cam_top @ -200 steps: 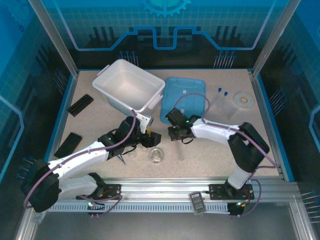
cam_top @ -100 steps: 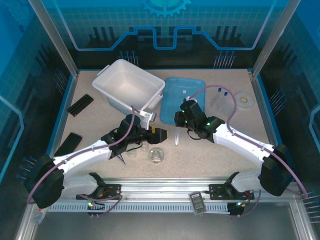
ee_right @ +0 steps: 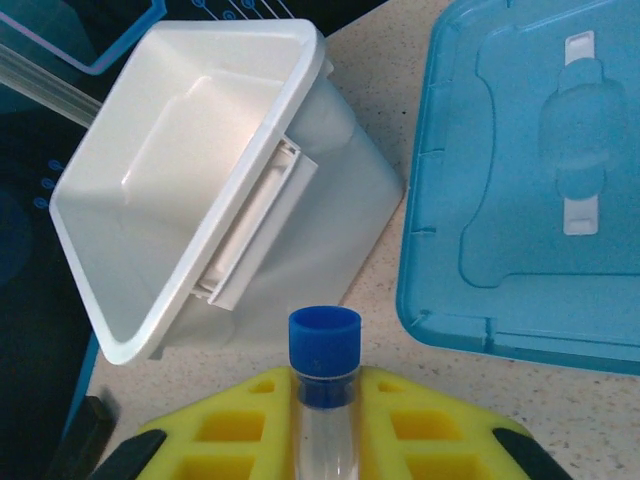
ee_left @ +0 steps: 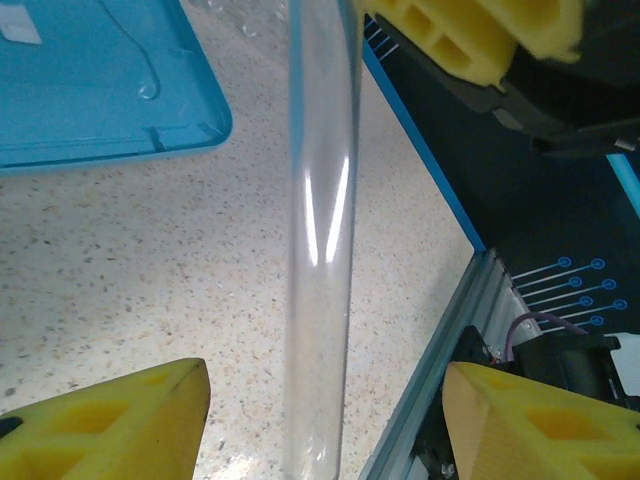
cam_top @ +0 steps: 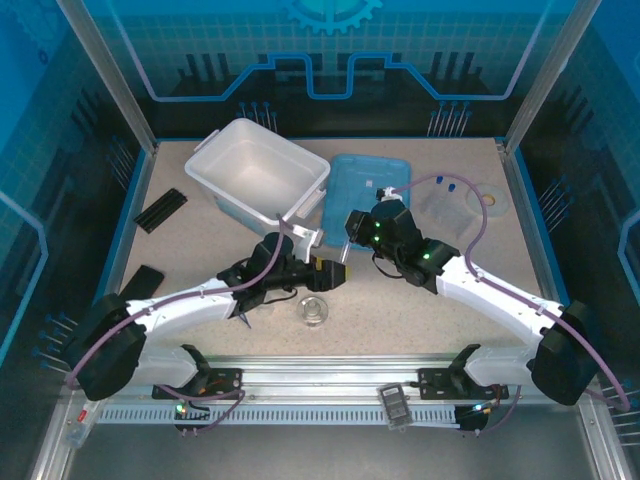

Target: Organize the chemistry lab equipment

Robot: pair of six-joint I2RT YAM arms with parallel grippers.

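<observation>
Your right gripper (ee_right: 326,425) clamps the blue-capped tube (ee_right: 325,350) near its cap, so its free end hangs between the pads of your left gripper (ee_left: 322,410) (spread wide, not touching), apparently for handover.

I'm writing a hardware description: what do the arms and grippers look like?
Left arm and right arm: white shells, black joints, a purple cable along each. The left gripper and right gripper have blocky yellow pads with square recesses.

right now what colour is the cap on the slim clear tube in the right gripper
Blue. The cap on the slim clear tube shows best in the right wrist view.
</observation>
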